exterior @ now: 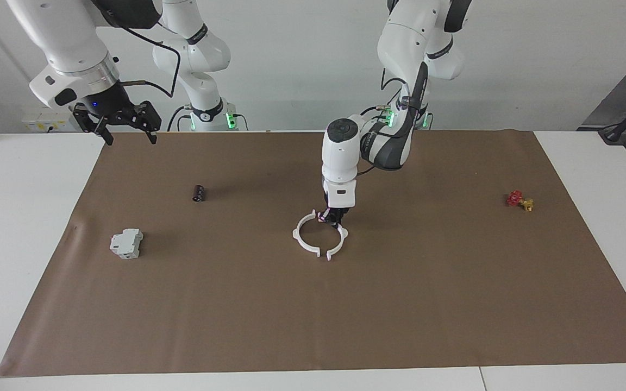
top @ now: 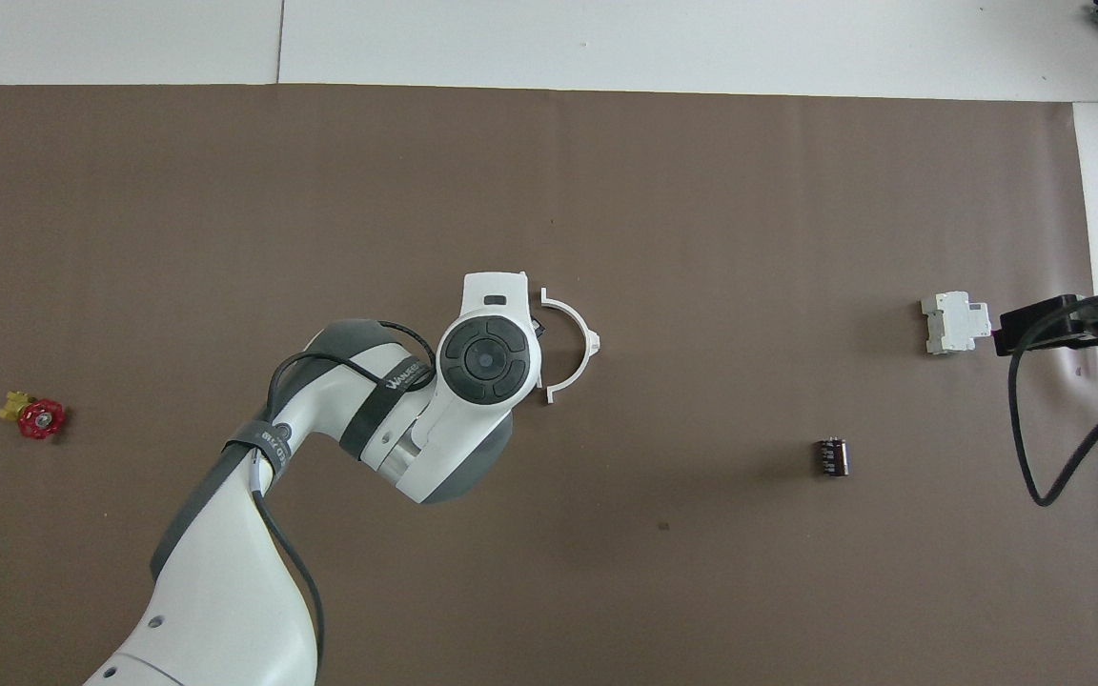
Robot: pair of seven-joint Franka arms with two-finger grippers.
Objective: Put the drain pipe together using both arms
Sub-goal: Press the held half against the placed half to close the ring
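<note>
— Where are the arcs?

— Mid-mat. One arc (exterior: 305, 237) lies flat; the other arc (exterior: 339, 240) sits beside it, ends nearly meeting in a ring.

— And the left gripper (exterior: 333, 218)?

— Low over that second arc, jaws clamped on its end nearer the robots.

— The right gripper (exterior: 125, 124)?

— It waits, raised over the mat's side edge, jaws wide.

— Anything else?

— A grey block (exterior: 126, 243), a black cylinder (exterior: 199, 193), a red valve (exterior: 519, 200).
</note>
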